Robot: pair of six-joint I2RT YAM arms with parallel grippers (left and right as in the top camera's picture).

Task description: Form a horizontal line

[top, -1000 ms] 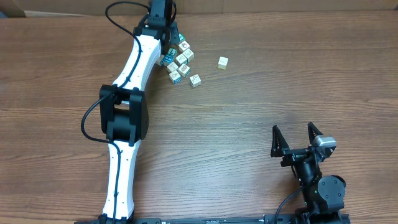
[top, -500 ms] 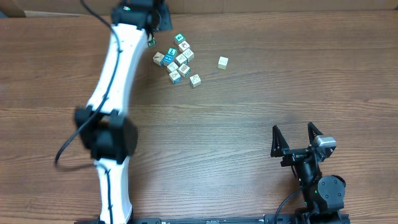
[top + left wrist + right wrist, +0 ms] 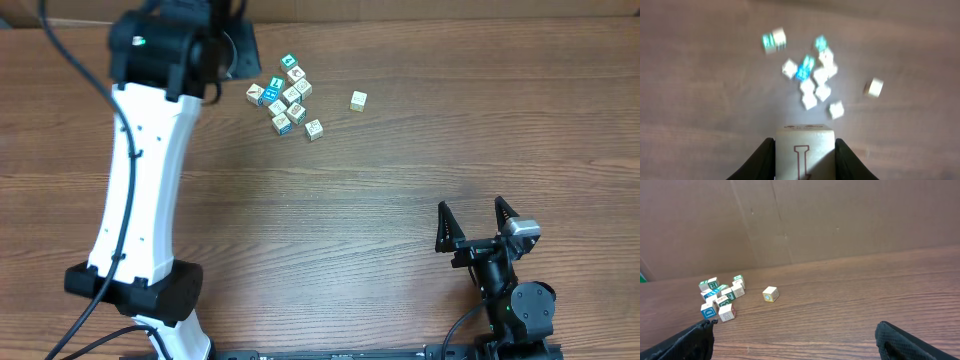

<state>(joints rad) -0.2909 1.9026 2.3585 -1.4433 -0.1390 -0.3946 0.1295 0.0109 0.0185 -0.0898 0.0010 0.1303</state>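
Observation:
My left gripper [image 3: 804,141] is shut on a pale wooden cube with a red letter [image 3: 804,156] and holds it high above the table. In the overhead view the raised left arm [image 3: 150,150] hides these jaws. A loose cluster of small pale and teal-and-white cubes [image 3: 285,95] lies below; it also shows in the left wrist view [image 3: 812,82], blurred, and in the right wrist view [image 3: 720,297]. No straight row of cubes shows in any view. My right gripper [image 3: 478,222] is open and empty at the near right.
A lone pale cube [image 3: 358,100] lies right of the cluster and also shows in the right wrist view [image 3: 770,294]. A cardboard wall [image 3: 815,220] stands along the table's far edge. The wooden table [image 3: 400,200] fills the view.
My left arm has risen and swung left, away from the cluster, uncovering the cubes at its left side. The right arm has not moved.

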